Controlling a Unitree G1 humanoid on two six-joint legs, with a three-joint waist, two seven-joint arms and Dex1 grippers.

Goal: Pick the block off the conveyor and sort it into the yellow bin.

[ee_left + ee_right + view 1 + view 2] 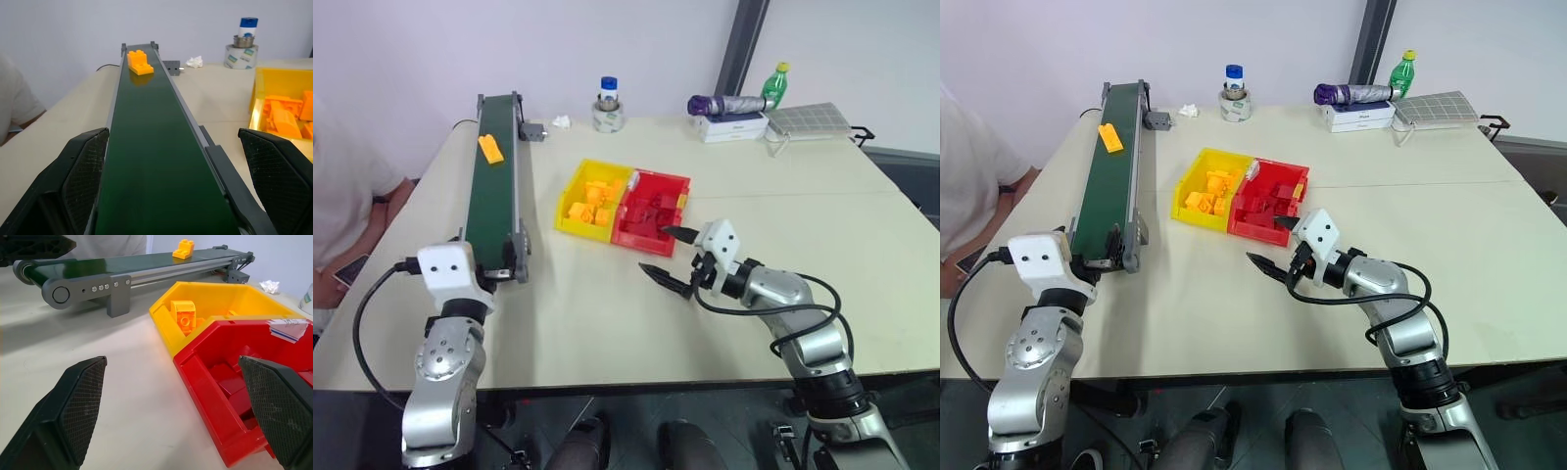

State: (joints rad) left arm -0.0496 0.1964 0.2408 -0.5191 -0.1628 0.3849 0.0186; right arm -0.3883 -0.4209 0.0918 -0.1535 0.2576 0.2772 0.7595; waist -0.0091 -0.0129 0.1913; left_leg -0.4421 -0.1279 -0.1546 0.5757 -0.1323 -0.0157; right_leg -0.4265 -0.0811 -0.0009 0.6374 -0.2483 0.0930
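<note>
The block (490,148) is seen lying on the conveyor (492,201) near its far end, well apart from both hands. The left hand (161,186) is held at the belt's near end with its fingers (85,171) spread wide, one on each side of the belt, and nothing is gripped between them — the whole run of green belt up to the block lies open. The yellow bin (570,196) is set just beside the conveyor's right edge (already stocked with yellow bricks), its right wall touching the red bin (680,191). The right hand (674,258) is held low over the bench (724,323) near the red bin's near corner, fingers wide apart and empty. Bare bench is left between the conveyor and that hand. A person's sleeve (337,186) is seen beyond the bench's left edge.
</note>
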